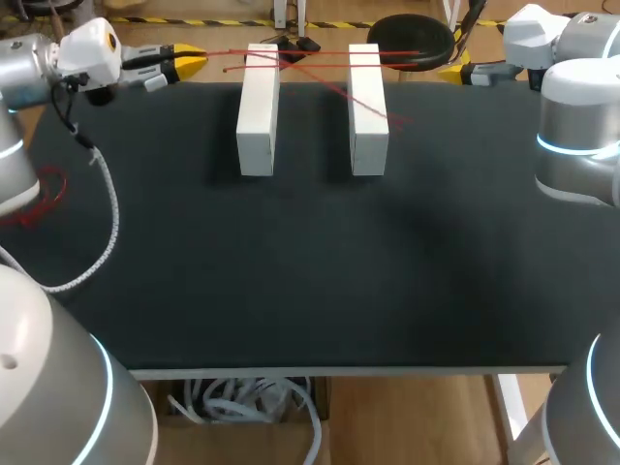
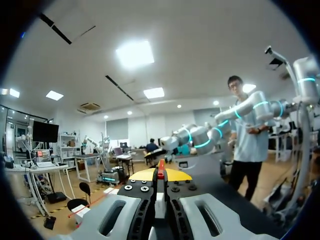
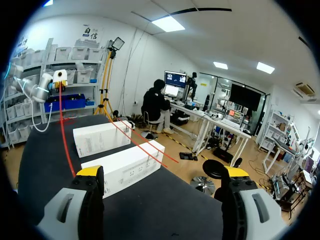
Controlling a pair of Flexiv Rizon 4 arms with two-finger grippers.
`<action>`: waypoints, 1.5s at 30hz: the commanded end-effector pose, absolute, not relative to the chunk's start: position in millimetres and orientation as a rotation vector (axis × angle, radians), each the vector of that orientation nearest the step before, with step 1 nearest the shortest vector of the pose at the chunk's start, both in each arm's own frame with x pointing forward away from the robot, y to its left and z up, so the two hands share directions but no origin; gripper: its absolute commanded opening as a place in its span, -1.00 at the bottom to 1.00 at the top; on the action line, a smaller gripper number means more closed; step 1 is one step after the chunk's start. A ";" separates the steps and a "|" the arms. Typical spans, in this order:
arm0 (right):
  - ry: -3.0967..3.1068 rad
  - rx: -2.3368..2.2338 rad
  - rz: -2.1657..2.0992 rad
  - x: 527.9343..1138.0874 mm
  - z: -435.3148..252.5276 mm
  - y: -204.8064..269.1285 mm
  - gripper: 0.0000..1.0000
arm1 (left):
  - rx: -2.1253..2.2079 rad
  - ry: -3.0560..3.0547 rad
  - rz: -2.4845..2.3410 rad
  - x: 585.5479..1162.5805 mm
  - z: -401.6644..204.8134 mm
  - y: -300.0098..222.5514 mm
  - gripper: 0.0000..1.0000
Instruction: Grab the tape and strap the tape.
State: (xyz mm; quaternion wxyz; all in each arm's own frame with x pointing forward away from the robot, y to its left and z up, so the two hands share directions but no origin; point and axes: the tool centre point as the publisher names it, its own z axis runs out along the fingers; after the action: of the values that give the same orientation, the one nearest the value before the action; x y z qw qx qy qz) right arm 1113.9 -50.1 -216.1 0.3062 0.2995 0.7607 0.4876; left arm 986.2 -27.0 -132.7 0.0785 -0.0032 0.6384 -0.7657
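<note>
Two white blocks, one on the left (image 1: 258, 108) and one on the right (image 1: 368, 108), lie side by side at the far end of the black table (image 1: 310, 281). Thin red tape (image 1: 320, 53) runs across the tops of both, with one strand slanting down over the right block. My left gripper (image 1: 190, 64) is at the far left corner, shut on the tape's end (image 2: 160, 172). My right gripper (image 1: 455, 71) hovers at the far right edge, open and empty (image 3: 162, 172). From there the blocks (image 3: 125, 167) lie ahead of its fingers (image 3: 90, 171).
A white braided cable (image 1: 105, 228) hangs from my left arm over the table's left side. A loop of red tape (image 1: 44, 194) shows beside that arm at the left edge. The near half of the table carries nothing else.
</note>
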 end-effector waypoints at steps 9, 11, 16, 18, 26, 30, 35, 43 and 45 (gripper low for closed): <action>2.013 0.793 1.291 1113.8 -216.1 -50.0 1.00 | 0.056 1.788 -2.418 988.5 -135.7 -24.5 -1.00; 2.013 0.793 1.291 1113.8 -216.1 -50.0 1.00 | 0.052 1.774 -2.433 988.1 -135.5 -24.7 -1.00; 2.013 0.793 1.291 1113.8 -216.1 -50.0 1.00 | 0.050 1.764 -2.454 986.5 -135.0 -25.2 -1.00; 2.013 0.793 1.291 1113.8 -216.1 -50.0 1.00 | 0.047 1.751 -2.459 985.2 -134.0 -24.3 -1.00; 2.013 0.793 1.291 1113.8 -216.1 -50.0 1.00 | 0.037 1.718 -2.457 981.3 -131.7 -22.8 -1.00; 2.013 0.793 1.291 1113.8 -216.1 -50.0 1.00 | -0.001 1.715 -2.452 981.7 -132.6 -22.2 -1.00; 2.013 0.793 1.291 1113.8 -216.1 -50.0 1.00 | -0.001 1.715 -2.452 981.7 -132.6 -22.2 -1.00; 2.013 0.793 1.291 1113.8 -216.1 -50.0 1.00 | -0.001 1.715 -2.452 981.7 -132.6 -22.2 -1.00; 2.013 0.793 1.291 1113.8 -216.1 -50.0 1.00 | -0.001 1.715 -2.452 981.7 -132.6 -22.2 -1.00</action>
State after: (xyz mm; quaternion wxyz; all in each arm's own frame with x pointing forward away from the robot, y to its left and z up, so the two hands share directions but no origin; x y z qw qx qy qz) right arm 1113.9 -50.1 -216.1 0.3062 0.2995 0.7607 0.4876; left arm 982.2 -21.6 -132.4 0.0735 0.0003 0.5715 -0.8173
